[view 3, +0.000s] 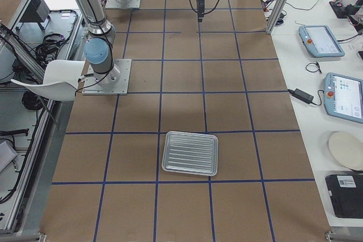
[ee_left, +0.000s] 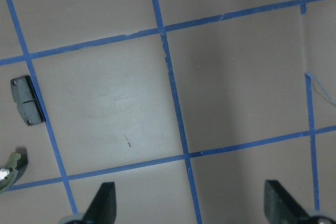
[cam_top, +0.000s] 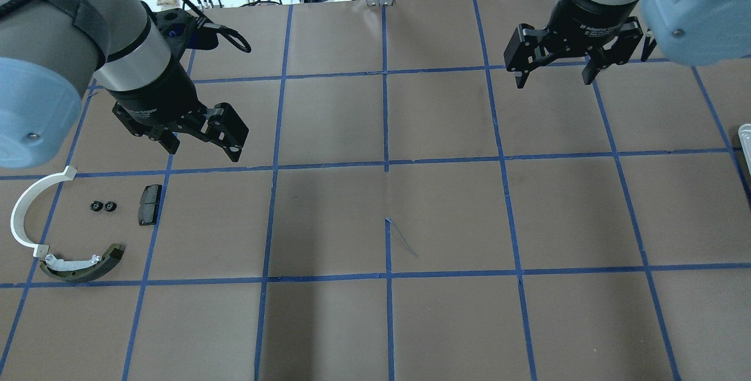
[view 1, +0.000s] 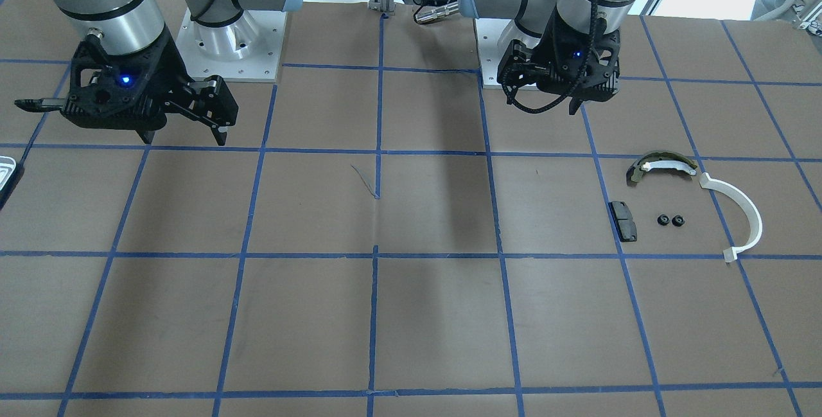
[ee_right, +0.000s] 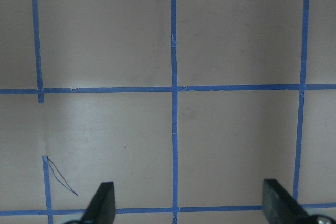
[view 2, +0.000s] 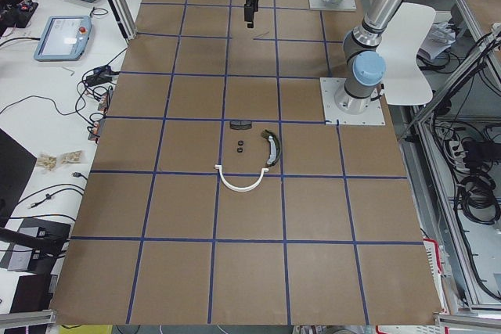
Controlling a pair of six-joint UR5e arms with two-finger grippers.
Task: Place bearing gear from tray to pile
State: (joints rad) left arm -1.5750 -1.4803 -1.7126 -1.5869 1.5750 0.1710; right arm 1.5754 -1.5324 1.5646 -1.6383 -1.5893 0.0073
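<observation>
Gears (view 1: 662,219), two small black round pieces, lying side by side in the loose pile (cam_top: 108,206) between a black rectangular pad (view 1: 623,221) and a white plastic half-ring (view 1: 748,208), near an olive-and-white curved shoe (view 1: 661,163). Sitting well apart, a silvery ribbed flat tray (view 3: 190,153). Hovering above, left gripper (cam_top: 202,149) and right gripper (cam_top: 554,81), both holding fingers spread wide.

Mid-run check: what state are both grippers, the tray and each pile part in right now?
left gripper: open, empty.
right gripper: open, empty.
tray: flat on the table, nothing visible in it.
white half-ring: lying flat on the table.
curved shoe: lying flat beside the half-ring.
black pad: lying flat, apart from the rest.
black round pieces: two, side by side on the table.
</observation>
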